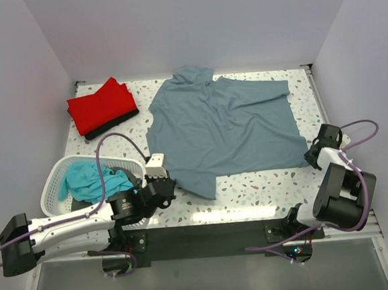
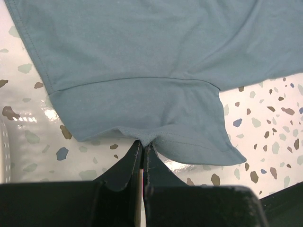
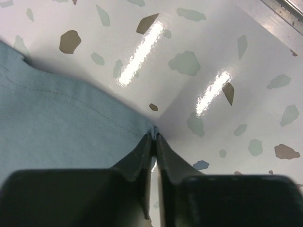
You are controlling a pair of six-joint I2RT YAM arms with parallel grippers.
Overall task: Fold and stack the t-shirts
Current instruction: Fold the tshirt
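Grey-blue shirt (image 1: 226, 125) lies spread beyond both pincers, near edge running left to right; left gripper (image 2: 143, 144) clamps its near-left corner, right gripper (image 3: 154, 137) pinches its near-right corner.

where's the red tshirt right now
In the top view the red t-shirt lies folded at the far left corner of the table, on top of a black one, beyond the white basket and left of the spread grey-blue t-shirt.

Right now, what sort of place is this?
Probably a robot test booth, not a home: a speckled table boxed in by plain white walls, with a basket and a grey shirt laid out for folding.
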